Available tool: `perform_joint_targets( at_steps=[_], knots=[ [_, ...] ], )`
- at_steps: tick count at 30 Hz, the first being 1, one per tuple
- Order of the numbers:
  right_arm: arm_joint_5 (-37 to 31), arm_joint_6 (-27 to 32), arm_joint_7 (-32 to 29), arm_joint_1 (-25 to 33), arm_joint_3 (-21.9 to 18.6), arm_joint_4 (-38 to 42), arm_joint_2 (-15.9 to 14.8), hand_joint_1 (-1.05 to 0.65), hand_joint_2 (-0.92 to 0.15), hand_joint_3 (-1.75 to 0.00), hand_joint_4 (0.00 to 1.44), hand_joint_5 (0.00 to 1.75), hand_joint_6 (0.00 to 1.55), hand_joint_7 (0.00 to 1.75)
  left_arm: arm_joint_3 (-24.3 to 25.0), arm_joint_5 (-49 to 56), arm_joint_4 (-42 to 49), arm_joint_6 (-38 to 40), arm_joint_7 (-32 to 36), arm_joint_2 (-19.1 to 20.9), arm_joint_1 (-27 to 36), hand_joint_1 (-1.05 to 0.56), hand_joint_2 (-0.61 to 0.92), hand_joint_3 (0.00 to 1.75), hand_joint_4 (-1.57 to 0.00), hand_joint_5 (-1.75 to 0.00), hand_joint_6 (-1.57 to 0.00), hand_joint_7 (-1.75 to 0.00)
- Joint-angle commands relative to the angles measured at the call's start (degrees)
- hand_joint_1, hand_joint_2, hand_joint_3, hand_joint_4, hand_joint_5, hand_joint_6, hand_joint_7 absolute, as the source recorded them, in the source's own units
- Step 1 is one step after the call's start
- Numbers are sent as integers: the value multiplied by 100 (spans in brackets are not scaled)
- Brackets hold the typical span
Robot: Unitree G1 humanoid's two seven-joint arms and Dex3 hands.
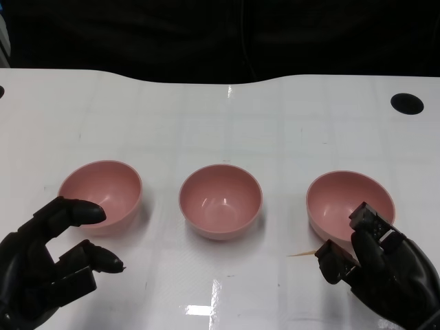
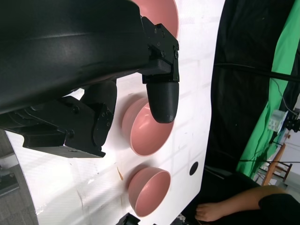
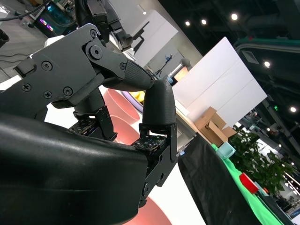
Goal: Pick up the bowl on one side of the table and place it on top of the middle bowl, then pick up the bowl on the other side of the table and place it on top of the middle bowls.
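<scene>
Head view: I see three pink plastic bowls in row, unstacked — left bowl (image 1: pixel 100 194) at 9 o'clock, middle bowl (image 1: pixel 221 201), right bowl (image 1: pixel 350 204) at 3. Left hand (image 1: pixel 48 265) spread, empty. Right hand (image 1: pixel 378 265) raised near right bowl, empty. I judge first pick not yet made; next needs firm rim hold, then lift.

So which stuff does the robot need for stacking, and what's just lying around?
For the job:
left bowl
middle bowl
right bowl
left hand
right hand

Just lying about:
thin stick by the right bowl
black hole in the table
</scene>
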Motion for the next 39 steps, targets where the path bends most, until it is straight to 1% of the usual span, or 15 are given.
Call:
perform_joint_targets(
  at_steps=[1, 10, 31, 35, 39],
  knots=[
    [-17, -81, 37, 24, -30, -29, -58, -11, -62, -115, 80, 175, 64, 165, -4, 77, -34, -75, -16, 70, 41, 32, 92, 142, -62, -175, -28, -175],
    [-1, -48, -46, 45, -25, -100, -20, -11, -60, -117, 80, 175, 63, 167, 35, 16, -42, -26, 6, 35, 30, 31, 92, 143, -62, -175, -28, -175],
    [21, -47, -37, 16, -45, -40, -11, -10, -59, -117, 80, 175, 64, 165, 24, 43, -83, 66, 94, 46, 8, 32, 92, 142, -61, -175, -26, -175],
    [-21, -35, -10, 7, -21, -48, -70, -12, -59, -118, 81, 175, 65, 166, 19, 34, -83, 53, 49, 62, 19, 32, 92, 142, -60, -175, -25, -175],
    [-15, -33, -25, 20, -28, -66, -61, -11, -58, -118, 81, 175, 64, 167, 12, 52, -74, 17, 37, 56, 27, 32, 92, 143, -60, -175, -25, -175]
  ],
)
